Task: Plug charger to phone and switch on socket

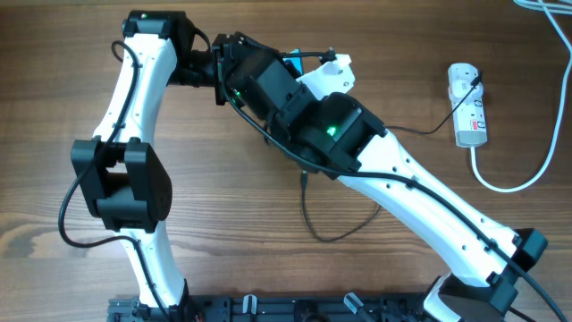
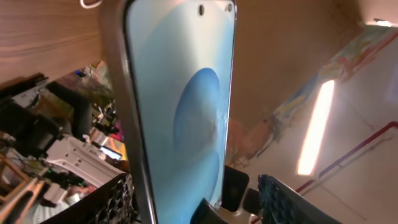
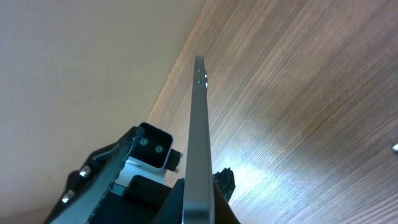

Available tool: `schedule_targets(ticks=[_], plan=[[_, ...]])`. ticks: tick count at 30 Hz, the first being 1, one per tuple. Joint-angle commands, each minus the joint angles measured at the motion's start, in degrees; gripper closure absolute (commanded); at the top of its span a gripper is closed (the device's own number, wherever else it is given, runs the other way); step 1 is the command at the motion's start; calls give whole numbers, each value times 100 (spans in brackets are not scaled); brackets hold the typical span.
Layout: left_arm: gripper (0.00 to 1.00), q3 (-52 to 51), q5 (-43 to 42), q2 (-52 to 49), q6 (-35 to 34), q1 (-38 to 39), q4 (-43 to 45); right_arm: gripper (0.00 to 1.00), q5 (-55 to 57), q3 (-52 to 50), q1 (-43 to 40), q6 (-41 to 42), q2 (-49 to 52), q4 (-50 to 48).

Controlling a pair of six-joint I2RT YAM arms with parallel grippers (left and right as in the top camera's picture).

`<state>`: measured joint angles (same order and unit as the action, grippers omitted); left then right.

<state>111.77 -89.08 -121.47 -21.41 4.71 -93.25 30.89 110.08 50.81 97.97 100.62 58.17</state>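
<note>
Pose: left arm [image 1: 134, 98] and right arm [image 1: 429, 192] folded inward over brown wooden table [image 1: 71, 89].
Teal-screened flat smartphone [image 3: 199, 124] is clamped edge-on by right gripper [image 3: 198, 202]; left gripper [image 2: 245, 206] is partly open.

two robot arms [image 1: 134, 107] [image 1: 429, 192], one phone [image 2: 180, 112], one socket [image 1: 468, 105], one dark charger cable [image 1: 308, 215], one thick white cord [image 1: 527, 179]
</note>
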Motion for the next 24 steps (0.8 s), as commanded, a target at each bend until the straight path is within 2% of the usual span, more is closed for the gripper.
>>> schedule_targets(ticks=[1, 5, 19, 21, 24], plan=[[42, 11, -127, 201, -308, 4, -24, 96, 210, 127, 11, 1174, -221, -31], [56, 11, -125, 201, -308, 4, -22, 95, 208, 127, 11, 1530, -221, -28], [78, 11, -127, 201, -306, 4, -22, 96, -293, 127, 11, 1768, -221, -166], [88, 11, -125, 201, -306, 4, -22, 95, -396, 127, 11, 1764, -221, -162], [96, 11, -127, 201, -308, 4, -22, 95, -400, 127, 11, 1746, -221, -90]])
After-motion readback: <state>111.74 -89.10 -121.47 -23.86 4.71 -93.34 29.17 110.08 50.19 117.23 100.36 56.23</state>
